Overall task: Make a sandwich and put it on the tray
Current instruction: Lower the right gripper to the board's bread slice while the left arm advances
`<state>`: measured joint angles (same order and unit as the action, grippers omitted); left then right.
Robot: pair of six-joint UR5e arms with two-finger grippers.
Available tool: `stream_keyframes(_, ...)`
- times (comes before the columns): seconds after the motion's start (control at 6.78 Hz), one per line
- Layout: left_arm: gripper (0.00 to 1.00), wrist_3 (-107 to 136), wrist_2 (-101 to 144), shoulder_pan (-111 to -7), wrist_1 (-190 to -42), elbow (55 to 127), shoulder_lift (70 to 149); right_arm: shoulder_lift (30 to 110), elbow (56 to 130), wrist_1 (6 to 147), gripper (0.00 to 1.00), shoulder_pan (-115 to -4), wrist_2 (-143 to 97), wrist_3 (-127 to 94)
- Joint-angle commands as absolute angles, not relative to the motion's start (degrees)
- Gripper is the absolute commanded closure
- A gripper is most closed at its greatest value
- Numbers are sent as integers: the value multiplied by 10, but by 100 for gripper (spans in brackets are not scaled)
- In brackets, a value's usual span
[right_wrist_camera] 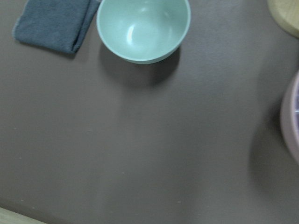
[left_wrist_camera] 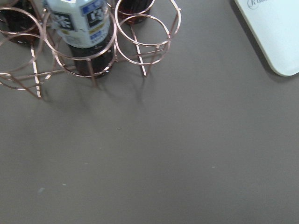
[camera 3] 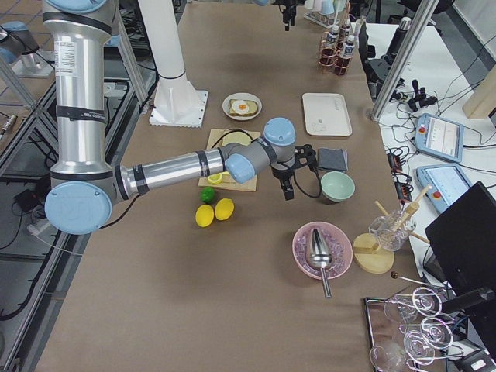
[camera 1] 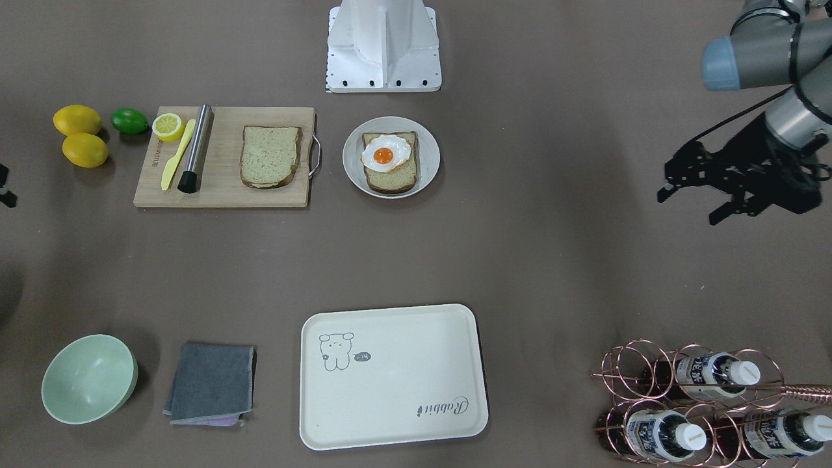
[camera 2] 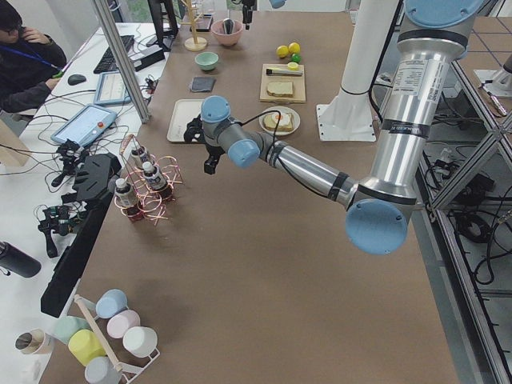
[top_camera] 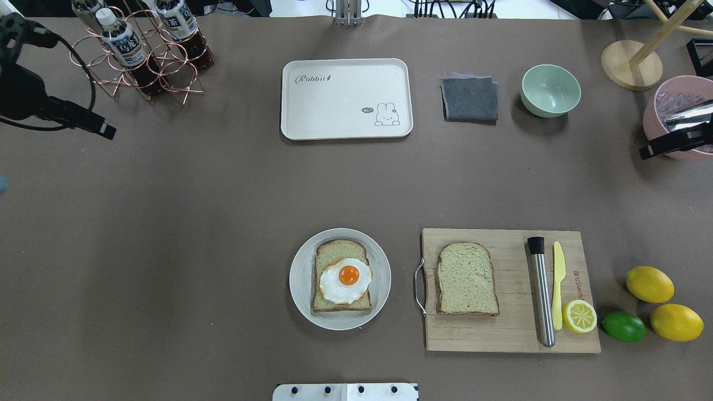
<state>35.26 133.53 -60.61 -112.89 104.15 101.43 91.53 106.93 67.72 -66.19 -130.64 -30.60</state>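
Tray [camera 1: 403, 390] up front; plate [camera 1: 429, 166] holds bread slice [camera 1: 391, 180] with egg [camera 1: 385, 154], second slice [camera 1: 270, 156] on board [camera 1: 221, 185]; left gripper [camera 1: 689, 207] jaws spread, right gripper [top_camera: 647, 151] too

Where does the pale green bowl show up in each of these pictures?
Front-facing view: the bowl is bottom left.
Overhead view: bowl, upper right.
Left side view: bowl, near the top, left of centre.
Right side view: bowl, right of centre.
Left wrist view: not in it.
Right wrist view: bowl, top centre.
Shared landmark: the grey cloth beside it.
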Motion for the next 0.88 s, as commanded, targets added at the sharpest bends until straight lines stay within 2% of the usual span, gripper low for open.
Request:
stream_keyframes(0.0, 3, 507, 1279, -509, -1180, 1059, 1031, 911, 1130, 664, 0, -557, -1259, -460)
stream_keyframes(0.29, 3, 585, 1185, -420, -1213, 1060, 1041, 904, 1164, 664, 0, -450, -1173, -620)
stream_keyframes(0.59, 3, 607, 1144, -382, -1218, 1059, 1055, 904, 1176, 662, 3, -370, -1106, -709)
stream_keyframes(0.74, 3, 616, 1124, -368, -1218, 1058, 1064, 904, 1172, 631, 9, -321, -1065, -771)
